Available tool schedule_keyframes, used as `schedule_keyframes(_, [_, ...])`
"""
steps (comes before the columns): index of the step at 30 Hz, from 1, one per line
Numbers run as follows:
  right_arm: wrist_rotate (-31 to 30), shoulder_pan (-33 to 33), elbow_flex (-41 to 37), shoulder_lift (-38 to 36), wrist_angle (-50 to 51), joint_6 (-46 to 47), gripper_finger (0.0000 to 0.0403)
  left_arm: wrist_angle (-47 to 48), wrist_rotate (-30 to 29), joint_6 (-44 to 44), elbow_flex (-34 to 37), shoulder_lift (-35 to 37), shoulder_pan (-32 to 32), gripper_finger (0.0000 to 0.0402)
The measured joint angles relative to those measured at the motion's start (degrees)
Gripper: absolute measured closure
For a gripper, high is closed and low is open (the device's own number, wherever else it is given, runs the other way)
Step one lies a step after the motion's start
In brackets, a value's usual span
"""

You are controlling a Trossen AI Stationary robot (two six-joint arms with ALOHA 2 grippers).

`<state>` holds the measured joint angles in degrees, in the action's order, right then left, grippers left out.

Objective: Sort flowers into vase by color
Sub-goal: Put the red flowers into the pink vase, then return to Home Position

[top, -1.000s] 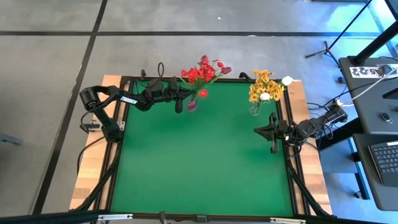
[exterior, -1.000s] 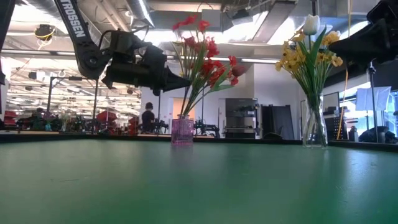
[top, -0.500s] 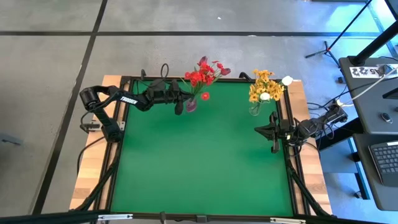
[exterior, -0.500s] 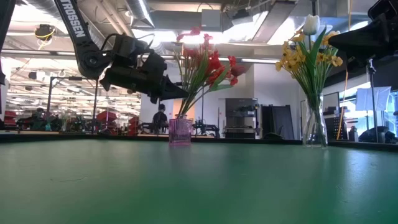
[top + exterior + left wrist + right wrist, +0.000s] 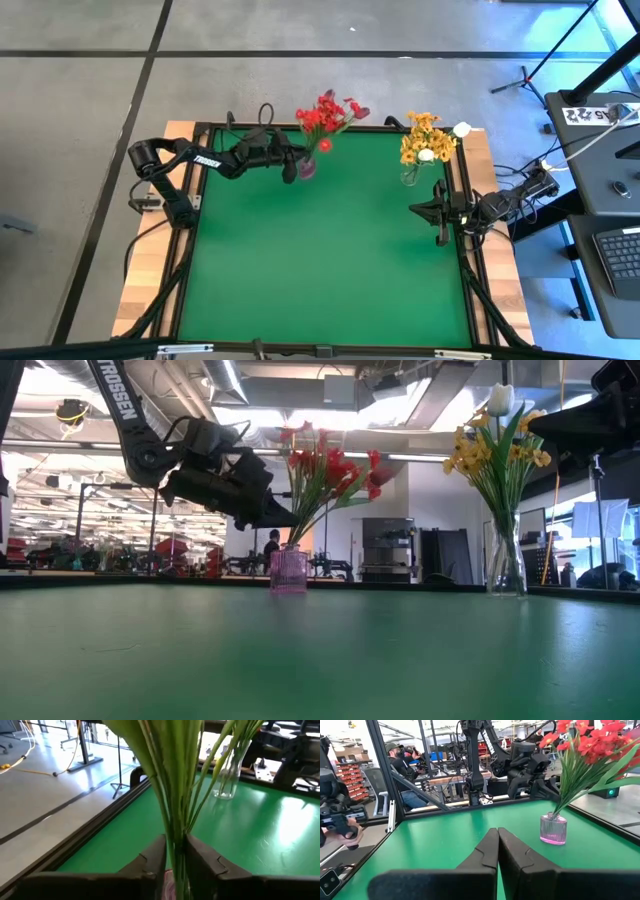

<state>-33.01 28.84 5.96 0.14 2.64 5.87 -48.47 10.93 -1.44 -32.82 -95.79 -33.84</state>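
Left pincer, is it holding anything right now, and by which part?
The left pincer has green flower stems between its fingers, just above the pink vase. Whether it grips them or has let go cannot be told. The right pincer is shut and empty.

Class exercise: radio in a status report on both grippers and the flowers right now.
Left gripper around green stems of red flower bunch in pink glass vase. Right gripper shut, empty, beside yellow-and-white bunch in clear vase. Nothing in the way.

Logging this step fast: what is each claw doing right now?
Left claw: around the red flowers' stems above the pink vase; grip cannot be told.
Right claw: closed, empty.
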Motion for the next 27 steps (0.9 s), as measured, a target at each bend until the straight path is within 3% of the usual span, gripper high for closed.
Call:
schedule_keyframes(14, [0.00,0.00,0.00,0.00,0.49,0.00,0.0398,7.78,-1.60,1.40,0.02,2.87,3.37,0.0244])
schedule_keyframes(20, [0.00,0.00,0.00,0.00,0.52,-0.07,0.0398,15.70,-5.80,2.63,0.02,10.97,5.51,0.0236])
schedule_keyframes(27, [1.24,0.00,0.00,0.00,0.52,-0.24,0.0398,29.00,-7.67,1.10,0.02,25.16,8.87,0.0240])
